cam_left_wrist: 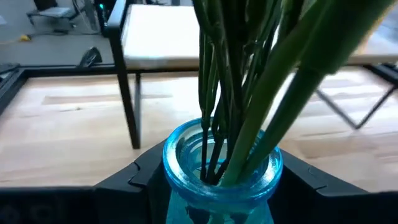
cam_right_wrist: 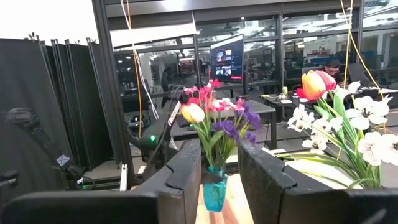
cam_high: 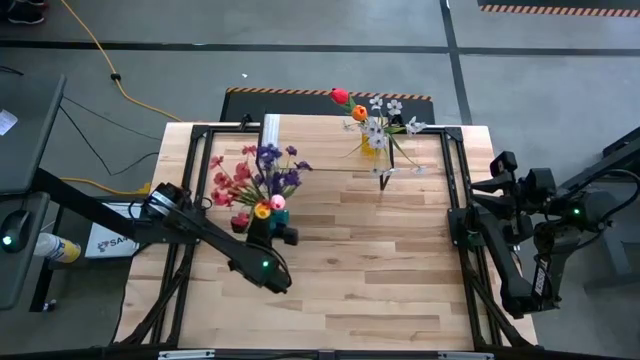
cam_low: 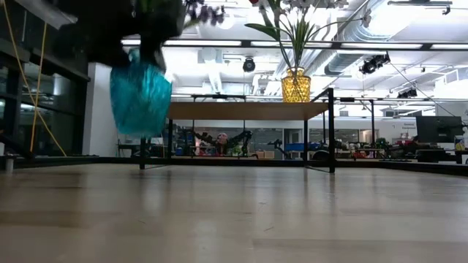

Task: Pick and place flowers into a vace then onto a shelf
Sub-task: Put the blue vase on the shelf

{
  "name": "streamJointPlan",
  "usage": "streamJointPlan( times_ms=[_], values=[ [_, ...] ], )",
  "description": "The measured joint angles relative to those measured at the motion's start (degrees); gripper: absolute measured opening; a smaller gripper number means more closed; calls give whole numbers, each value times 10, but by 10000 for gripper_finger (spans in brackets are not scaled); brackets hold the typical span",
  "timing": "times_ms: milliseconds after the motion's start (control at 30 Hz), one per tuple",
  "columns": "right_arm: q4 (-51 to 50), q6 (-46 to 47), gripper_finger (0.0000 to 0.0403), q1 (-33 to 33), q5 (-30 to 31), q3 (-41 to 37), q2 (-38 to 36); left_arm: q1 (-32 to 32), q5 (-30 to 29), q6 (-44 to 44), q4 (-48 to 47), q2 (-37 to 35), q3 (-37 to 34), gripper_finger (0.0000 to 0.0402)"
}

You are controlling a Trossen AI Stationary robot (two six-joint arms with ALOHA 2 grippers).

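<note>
Table [cam_high: 330,280] seen from above; shelf [cam_high: 330,150] sits at 12 o'clock, spanning the far edge. A yellow vase [cam_low: 295,85] with white and red/orange blooms is already parked on the shelf at its 3 o'clock end, so the open slot is on the 9 o'clock side.

Left arm is reached in from 8 o'clock; left gripper [cam_high: 262,232] is clamped on the neck of the blue vase [cam_low: 140,98], which is carried clear of the table, just short of the shelf. Neck grip likely chosen so the flowers [cam_high: 258,178] stay upright, stems [cam_left_wrist: 230,93] bunched inside the rim.

Right gripper [cam_right_wrist: 217,171] is parked at 3 o'clock off the table edge, fingers apart, nothing held, kept out of the way.

Vase height versus shelf top is hard to judge.
</note>
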Motion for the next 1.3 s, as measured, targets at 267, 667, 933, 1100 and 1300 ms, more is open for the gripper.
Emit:
streamJointPlan(
  times_ms=[267,667,933,1100,1300],
  values=[
    [0,0,99,0,-2,0,0,1,-44,51,1,-48,46,234],
    [1,-9,99,3,0,0,0,64,-82,217,-5,-125,130,234],
    [1,-13,99,3,-3,0,0,161,-111,326,-3,-135,192,234],
    [1,-12,99,3,-10,0,0,223,-113,339,-1,-136,194,234],
    [1,-12,99,3,-14,0,0,274,-129,338,17,-127,194,234]
  ],
)
